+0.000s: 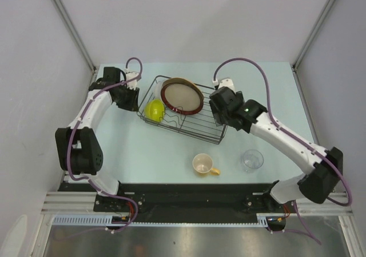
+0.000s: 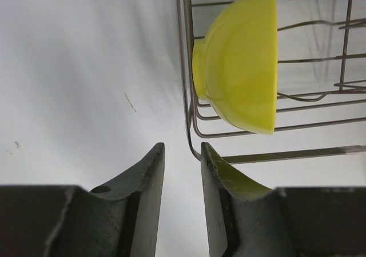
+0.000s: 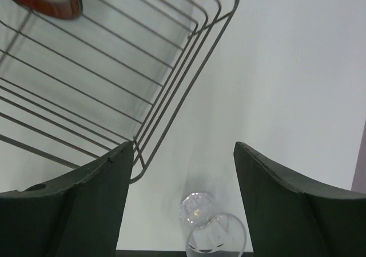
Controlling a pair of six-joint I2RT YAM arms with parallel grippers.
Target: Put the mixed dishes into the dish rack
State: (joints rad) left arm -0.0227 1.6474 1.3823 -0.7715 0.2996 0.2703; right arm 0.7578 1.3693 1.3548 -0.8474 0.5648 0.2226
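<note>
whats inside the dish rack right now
The rack holds a yellow bowl on its side at the left end and a red-rimmed plate leaning at the far side. A brownish edge shows behind the plate; what it covers cannot be seen.

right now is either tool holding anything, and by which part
Nothing is held. The left tool, by the rack corner, and the right tool both have their jaws apart with nothing between them.
</note>
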